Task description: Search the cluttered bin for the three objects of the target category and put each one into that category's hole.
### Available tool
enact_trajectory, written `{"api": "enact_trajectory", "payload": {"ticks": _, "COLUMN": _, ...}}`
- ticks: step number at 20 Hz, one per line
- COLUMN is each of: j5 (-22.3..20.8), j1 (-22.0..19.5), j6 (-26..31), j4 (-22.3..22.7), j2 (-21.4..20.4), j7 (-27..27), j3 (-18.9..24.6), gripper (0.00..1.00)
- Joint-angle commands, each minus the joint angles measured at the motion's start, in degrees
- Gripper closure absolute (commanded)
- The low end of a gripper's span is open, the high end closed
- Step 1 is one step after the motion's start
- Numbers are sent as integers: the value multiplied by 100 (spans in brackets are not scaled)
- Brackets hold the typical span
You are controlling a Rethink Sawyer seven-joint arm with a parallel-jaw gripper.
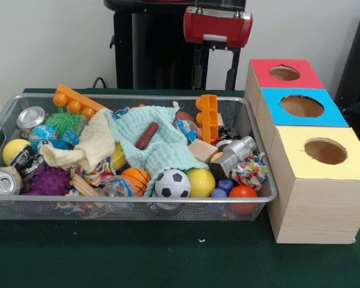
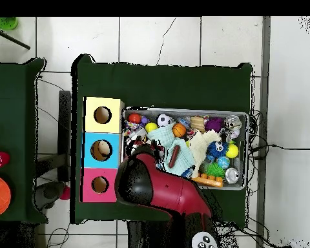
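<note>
A wire mesh bin [image 1: 261,157] holds a heap of toys. Among them are a soccer ball [image 1: 172,183], a yellow ball [image 1: 201,182], an orange basketball [image 1: 136,177], a red ball [image 1: 244,193], a brown sausage [image 1: 147,135] on a mint cloth [image 1: 165,150], a cream cloth [image 1: 91,144], two cans [image 1: 30,117] and orange blocks [image 1: 208,117]. My gripper [image 1: 215,78] hangs open and empty over the bin's far edge, above the orange blocks. In the overhead view the red arm [image 2: 161,190] hides it and covers the bin's [image 2: 241,115] lower left corner.
Three wooden boxes with round holes stand in a row right of the bin: red top [image 1: 309,77], blue top [image 1: 333,117], yellow top [image 1: 354,159]. A purple spiky ball [image 1: 48,180] and a rope toy [image 1: 249,171] lie near the bin's front. Green cloth [image 1: 168,252] covers the table.
</note>
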Motion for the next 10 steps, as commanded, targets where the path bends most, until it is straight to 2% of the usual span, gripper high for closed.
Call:
{"api": "enact_trajectory", "payload": {"ticks": 1, "j5": -74, "j1": -158, "j6": 606, "j4": -331, "j2": 181, "j7": 633, "j3": 97, "gripper": 0}}
{"api": "enact_trajectory", "payload": {"ticks": 10, "j5": -84, "j1": -246, "j6": 634, "j4": -312, "j2": 124, "j7": 599, "j3": 163, "gripper": 0}}
